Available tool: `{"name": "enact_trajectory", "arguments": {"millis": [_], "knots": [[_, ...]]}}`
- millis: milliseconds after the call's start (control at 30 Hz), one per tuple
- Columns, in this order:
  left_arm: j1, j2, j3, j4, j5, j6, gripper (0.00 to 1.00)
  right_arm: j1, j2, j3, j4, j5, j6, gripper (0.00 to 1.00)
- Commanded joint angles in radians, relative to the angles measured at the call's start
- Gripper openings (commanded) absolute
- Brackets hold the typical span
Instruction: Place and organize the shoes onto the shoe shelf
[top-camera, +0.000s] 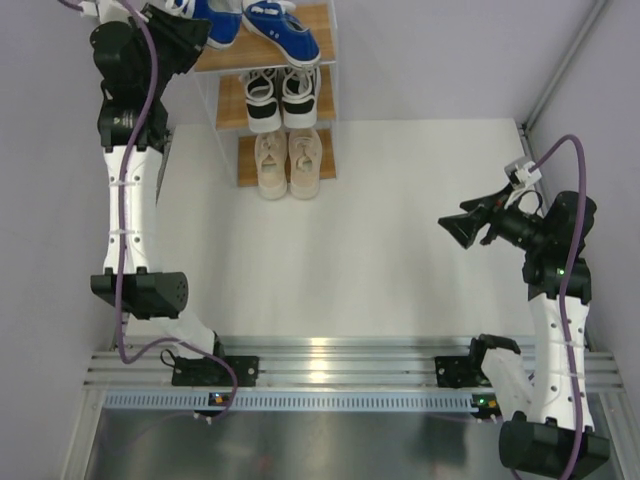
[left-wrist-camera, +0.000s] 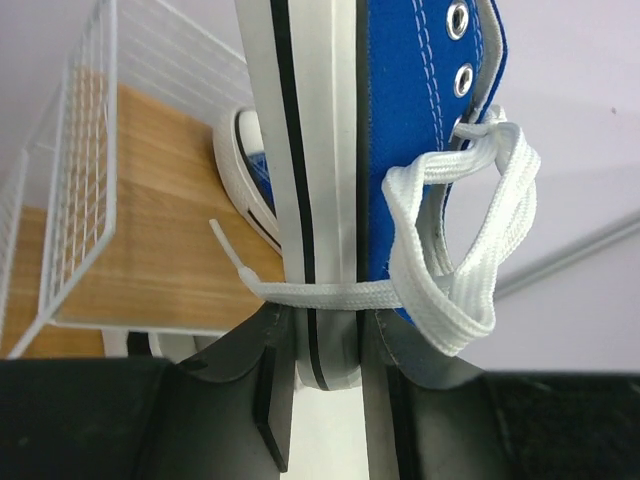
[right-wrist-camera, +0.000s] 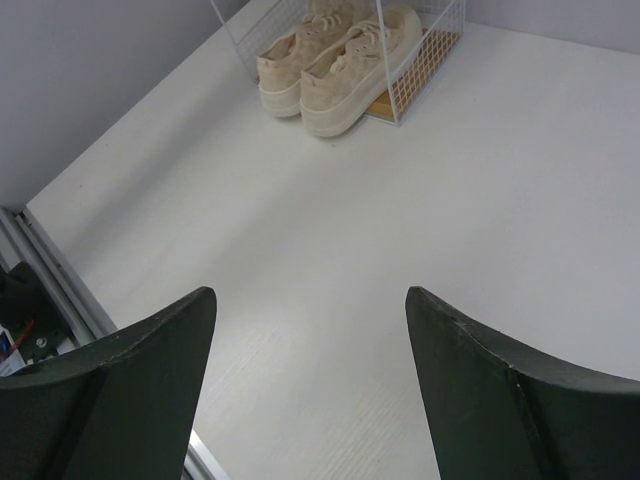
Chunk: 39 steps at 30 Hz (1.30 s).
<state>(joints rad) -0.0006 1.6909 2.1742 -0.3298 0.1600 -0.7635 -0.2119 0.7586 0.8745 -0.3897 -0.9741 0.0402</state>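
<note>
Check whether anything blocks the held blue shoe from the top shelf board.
Nothing visible blocks it. The left gripper holds the blue shoe beside bare wood of the top board; the second blue shoe lies alongside, seemingly not underneath.

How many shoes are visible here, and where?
6. Beige pair on the shelf's bottom tier, black-and-white pair on the middle, one blue shoe on top, second blue shoe gripped in the left hand beside it.

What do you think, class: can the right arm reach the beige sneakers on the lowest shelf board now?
Probably yes. The right hand is open and empty, only bare table lies between it and the beige sneakers, and they overhang the front of the lowest board.
</note>
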Motion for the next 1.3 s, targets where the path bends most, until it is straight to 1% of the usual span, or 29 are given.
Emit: {"name": "enact_trajectory", "arguments": {"millis": [0, 33, 100, 233, 367, 567, 600, 700, 733, 800, 833, 867, 900, 933, 1033, 1067, 1100, 1167, 1267], "knots": [[0.072, -0.028, -0.039, 0.025, 0.331, -0.209, 0.00, -0.015, -0.016, -0.005, 0.011, -0.017, -0.023, 0.77], [0.082, -0.011, -0.033, 0.025, 0.378, -0.255, 0.00, -0.015, -0.015, -0.006, 0.012, -0.017, -0.025, 0.77], [0.099, 0.009, -0.021, 0.032, 0.474, -0.287, 0.00, -0.015, -0.015, -0.008, 0.018, -0.018, -0.023, 0.77], [0.119, 0.067, 0.028, 0.031, 0.574, -0.318, 0.00, -0.015, -0.010, -0.009, 0.023, -0.021, -0.022, 0.77], [0.120, 0.093, 0.029, 0.028, 0.637, -0.332, 0.00, -0.015, -0.008, -0.011, 0.023, -0.020, -0.022, 0.77], [0.122, 0.124, 0.019, -0.021, 0.667, -0.333, 0.00, -0.015, -0.004, -0.014, 0.026, -0.018, -0.026, 0.77], [0.126, 0.128, 0.018, -0.031, 0.667, -0.335, 0.01, -0.015, -0.001, -0.014, 0.028, -0.018, -0.026, 0.77], [0.140, 0.135, 0.013, -0.034, 0.662, -0.358, 0.06, -0.015, 0.002, -0.016, 0.034, -0.018, -0.025, 0.77], [0.145, 0.136, 0.012, -0.034, 0.661, -0.368, 0.18, -0.015, 0.005, -0.017, 0.035, -0.018, -0.025, 0.77], [0.158, 0.138, 0.013, -0.034, 0.659, -0.379, 0.26, -0.015, 0.007, -0.019, 0.037, -0.018, -0.028, 0.77], [0.162, 0.141, 0.012, -0.034, 0.658, -0.387, 0.35, -0.015, 0.007, -0.019, 0.037, -0.018, -0.028, 0.77], [0.168, 0.141, 0.013, -0.034, 0.658, -0.387, 0.41, -0.015, 0.007, -0.022, 0.038, -0.018, -0.028, 0.77], [0.169, 0.138, 0.013, -0.034, 0.658, -0.390, 0.48, -0.015, 0.007, -0.022, 0.038, -0.018, -0.028, 0.77], [0.171, 0.138, 0.013, -0.032, 0.658, -0.390, 0.53, -0.015, 0.005, -0.022, 0.041, -0.018, -0.028, 0.77], [0.178, 0.128, 0.012, -0.034, 0.653, -0.392, 0.62, -0.015, 0.008, -0.025, 0.043, -0.018, -0.030, 0.77], [0.180, 0.125, 0.010, -0.034, 0.651, -0.392, 0.69, -0.015, 0.007, -0.025, 0.046, -0.018, -0.028, 0.77], [0.182, 0.122, 0.006, -0.034, 0.650, -0.392, 0.72, -0.015, 0.008, -0.026, 0.048, -0.018, -0.028, 0.77], [0.191, 0.104, -0.002, -0.034, 0.641, -0.385, 0.77, -0.015, 0.008, -0.028, 0.048, -0.018, -0.031, 0.77], [0.212, 0.064, -0.039, -0.035, 0.622, -0.375, 0.81, -0.015, 0.007, -0.028, 0.048, -0.020, -0.031, 0.77]]}}
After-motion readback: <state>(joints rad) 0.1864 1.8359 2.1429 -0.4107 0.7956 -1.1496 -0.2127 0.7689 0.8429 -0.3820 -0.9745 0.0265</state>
